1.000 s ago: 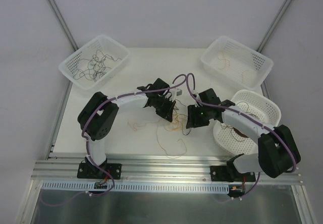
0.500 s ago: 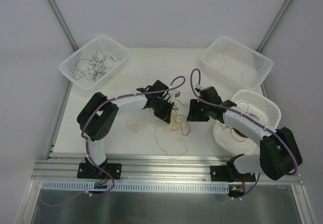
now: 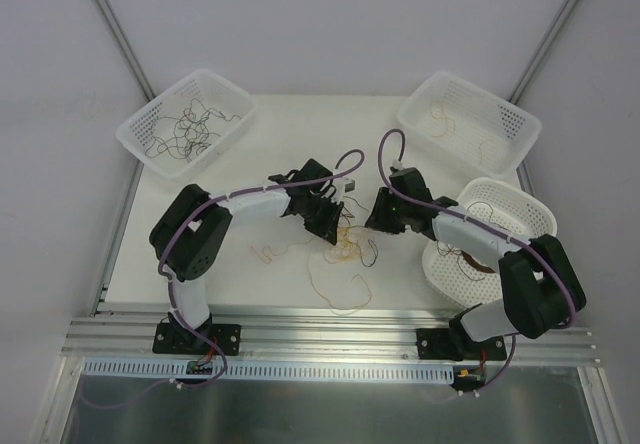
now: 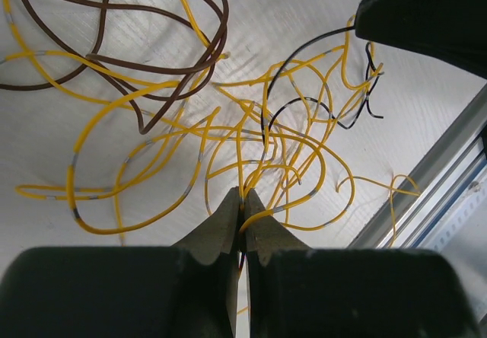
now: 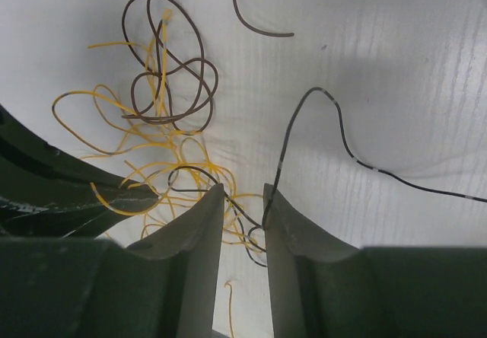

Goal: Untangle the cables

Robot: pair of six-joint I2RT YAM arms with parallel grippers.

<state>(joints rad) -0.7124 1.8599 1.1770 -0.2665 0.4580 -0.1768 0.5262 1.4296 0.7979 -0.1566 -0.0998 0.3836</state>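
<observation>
The cables (image 3: 345, 246) lie in a loose tangle of yellow, brown and black strands on the white table between the arms. My left gripper (image 3: 335, 226) is shut on yellow strands (image 4: 228, 136) at its fingertips (image 4: 243, 197). A brown loop (image 4: 152, 64) and a black strand (image 4: 304, 56) lie beyond it. My right gripper (image 3: 374, 226) is open just right of the tangle. In the right wrist view its fingers (image 5: 242, 189) straddle a black strand (image 5: 293, 125), which touches the right finger. Brown loops (image 5: 171, 71) and yellow strands (image 5: 160, 155) lie farther out.
A white basket (image 3: 135, 124) at back left holds dark strands. A white basket (image 3: 515, 124) at back right holds tan strands. A round white basket (image 3: 525, 204) sits under the right arm. A loose tan strand (image 3: 340, 289) lies near the aluminium rail (image 3: 330, 336).
My right gripper has moved back, toward the far side of the tangle, and its arm has stretched out. My left gripper stays shut on the yellow strands, almost still.
</observation>
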